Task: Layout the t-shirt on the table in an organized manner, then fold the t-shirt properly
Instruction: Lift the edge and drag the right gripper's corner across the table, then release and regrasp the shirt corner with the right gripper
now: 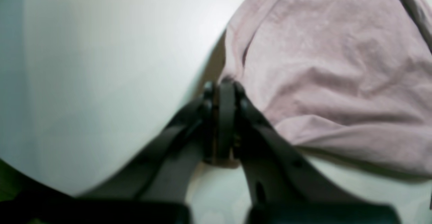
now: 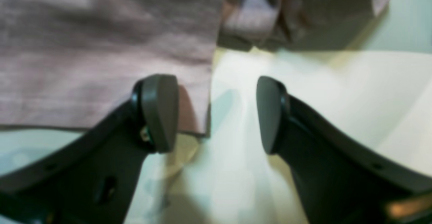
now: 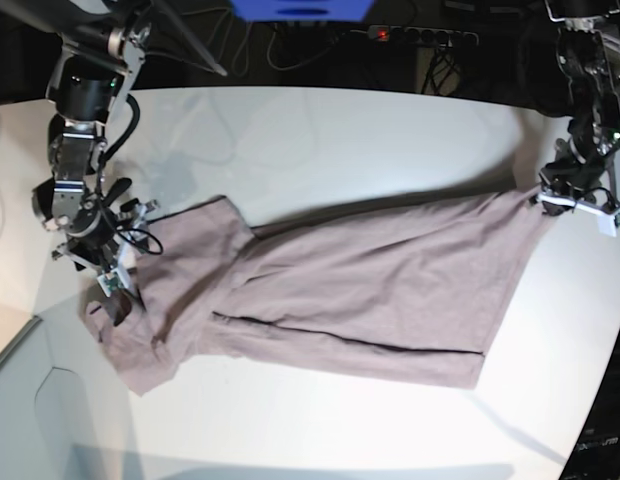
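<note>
Left gripper clamped on t-shirt corner at table edge. Right gripper jaws apart, shirt edge just beside one finger. Shirt rumpled on table, long axis running between grippers.

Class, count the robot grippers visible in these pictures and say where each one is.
2. The left gripper pinches the t-shirt corner at the base view's right edge. The right gripper, jaws open, sits over the shirt's opposite end at that view's left. None seems hidden.
</note>
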Robot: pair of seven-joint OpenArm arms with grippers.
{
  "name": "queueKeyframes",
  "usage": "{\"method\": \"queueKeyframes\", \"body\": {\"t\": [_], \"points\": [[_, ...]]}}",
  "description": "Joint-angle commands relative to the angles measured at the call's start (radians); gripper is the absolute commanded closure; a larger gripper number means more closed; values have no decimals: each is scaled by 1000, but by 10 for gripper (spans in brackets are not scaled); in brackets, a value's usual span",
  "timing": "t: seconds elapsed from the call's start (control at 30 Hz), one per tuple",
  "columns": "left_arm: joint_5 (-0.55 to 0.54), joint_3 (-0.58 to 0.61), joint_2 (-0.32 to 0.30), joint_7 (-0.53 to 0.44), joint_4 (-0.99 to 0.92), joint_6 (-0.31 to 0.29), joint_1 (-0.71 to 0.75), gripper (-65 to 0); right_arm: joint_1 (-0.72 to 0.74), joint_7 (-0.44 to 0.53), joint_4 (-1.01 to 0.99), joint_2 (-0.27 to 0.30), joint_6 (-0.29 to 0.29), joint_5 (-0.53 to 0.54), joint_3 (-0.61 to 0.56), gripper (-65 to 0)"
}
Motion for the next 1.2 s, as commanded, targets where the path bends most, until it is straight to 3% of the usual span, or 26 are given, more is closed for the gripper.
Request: {"method": "queueKeyframes", "body": {"t": [0.0, 0.23, 0.3, 0.57, 0.73, 0.87, 1.17], "points": [[-4, -5, -17, -19, 16, -2, -7, -1, 18, -5, 1, 7, -1, -2, -1, -372], [-4, -5, -17, -19, 16, -2, -4, -1, 1, -8, 0, -13, -1, -2, -4, -369], [-4, -5, -17, -19, 16, -2, -4, -1, -11, -8, 0, -13, -1, -2, -7, -338], [-4, -7, -19, -22, 16, -2, -4, -1, -43, -9, -3, -15, -1, -2, -4, 0], [-4, -7, -19, -22, 16, -2, -5, -1, -71, -11, 24, -7, -1, -3, -1, 0], [-4, -7, -22, -22, 20, -2, -4, -1, -146, -6, 204, -15, -1, -3, 30, 0], [-4, -7, -20, -24, 25, -2, -1, -1, -263, -40, 523, -107, -1, -2, 116, 0]]}}
